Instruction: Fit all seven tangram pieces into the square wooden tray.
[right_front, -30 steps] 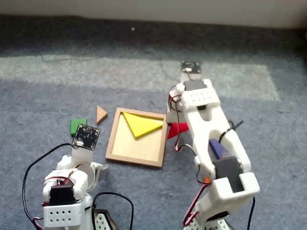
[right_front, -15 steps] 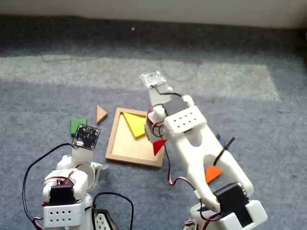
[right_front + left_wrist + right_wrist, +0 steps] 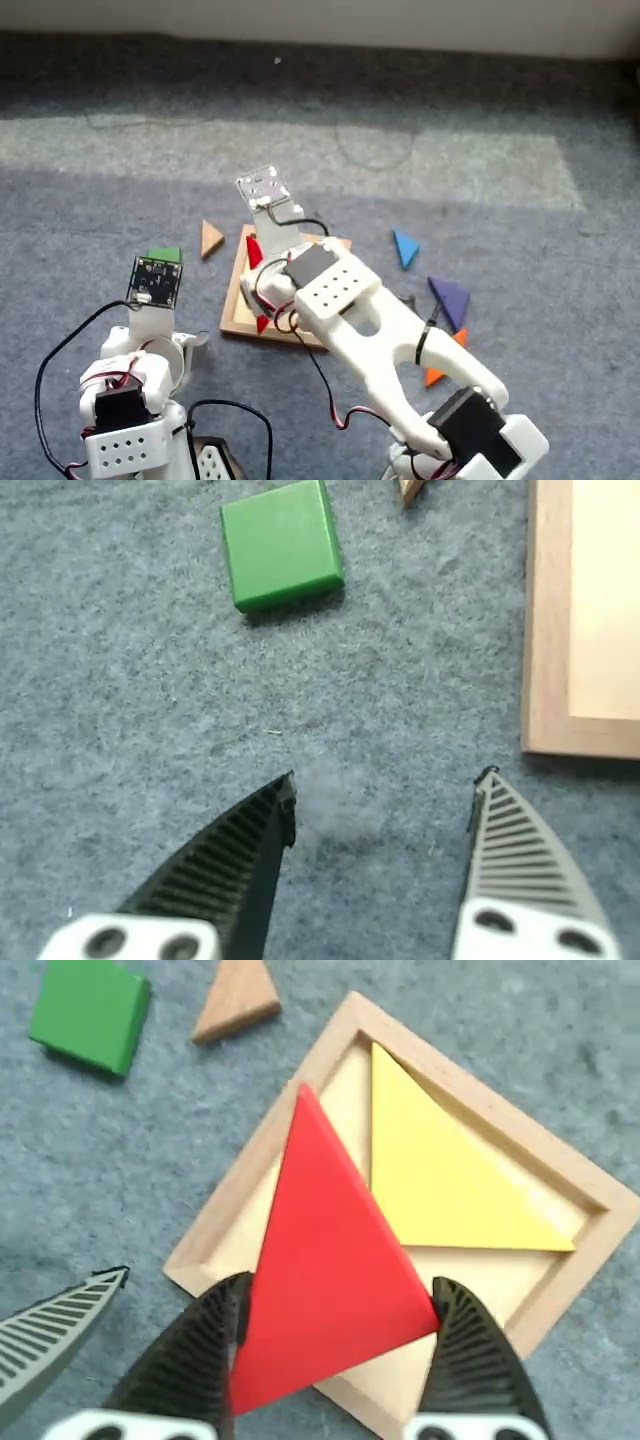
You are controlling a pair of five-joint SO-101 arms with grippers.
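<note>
Tangram pieces, L to R: green square lies flat on the grey carpet off the tray's left side, small wooden triangle just beside it, nearer the tray's far-left corner. Left gripper hangs over bare carpet by the tray's near-left corner, fingers spread wide, nothing between them. Square wooden tray sits mid-carpet; the big yellow triangle is the one piece lying flat in it, long side along the far rim. Right gripper is over the tray's left half w/ the big red triangle pinched between both fingers across its wide end; the apex pokes out over the rim, so it looks not yet seated. Can't tell if it touches the tray floor. Right of the tray, well apart on the carpet: blue triangle, purple piece, then an orange triangle partly under the arm. Handling, prob.: thin, stiff, light blocks w/ smooth painted faces, so apt to slip or pivot in a pinch; best taken across two opposite edges near the middle, flat. The red one likely needs a turn so a short side meets one of yellow's.
</note>
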